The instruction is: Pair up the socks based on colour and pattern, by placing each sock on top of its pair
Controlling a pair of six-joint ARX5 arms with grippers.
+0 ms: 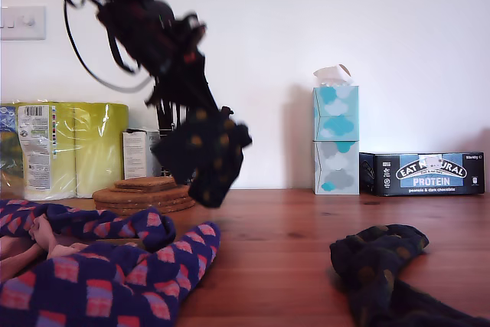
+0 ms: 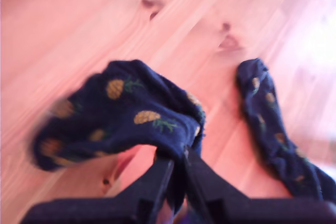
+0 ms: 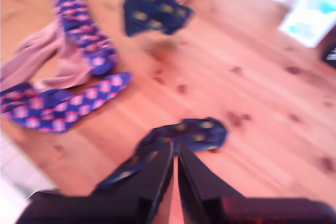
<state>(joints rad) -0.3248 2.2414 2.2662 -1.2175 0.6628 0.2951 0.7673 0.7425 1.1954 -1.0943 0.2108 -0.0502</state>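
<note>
My first gripper [image 2: 177,169] was pinched tight on a dark dotted sock [image 1: 205,155], holding it in the air clear of the table [image 1: 306,243], above and just in front of the cork mats [image 1: 145,193]. My second gripper [image 3: 175,158] had its jaws nearly together with nothing visibly between them, right over the second dark dotted sock [image 3: 184,136], which lay flat on the table, well apart from the hanging one. Two navy diamond socks [image 1: 115,277] and a pale pink sock [image 3: 50,59] lay bunched together beside the mats, pink touching the navy. Tissue boxes [image 1: 335,139] stood behind
</note>
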